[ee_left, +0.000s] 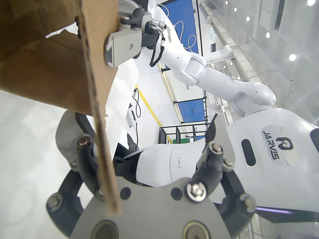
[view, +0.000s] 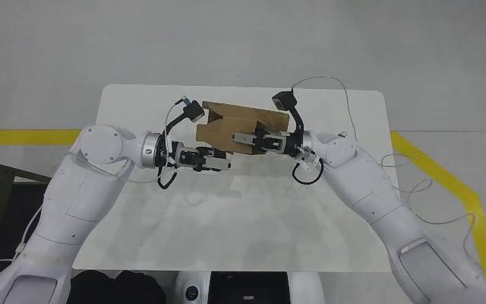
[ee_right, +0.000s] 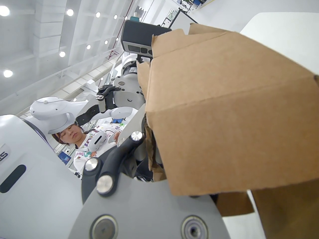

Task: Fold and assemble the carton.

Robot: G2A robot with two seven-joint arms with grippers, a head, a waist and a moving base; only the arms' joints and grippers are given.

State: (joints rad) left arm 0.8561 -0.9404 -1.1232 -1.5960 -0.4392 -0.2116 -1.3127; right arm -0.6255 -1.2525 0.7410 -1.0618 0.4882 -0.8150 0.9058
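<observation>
Mid-frame, right fingers clamp the carton; left fingers stand apart astride its flap. Closing off-square could crease the flap or wrench the carton loose.

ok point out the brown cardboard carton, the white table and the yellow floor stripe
brown cardboard carton (view: 235,120), top view, on its upper panel
white table (view: 250,228), top view, on its bare near part
yellow floor stripe (view: 34,137), top view, on the stretch left of the table
</observation>
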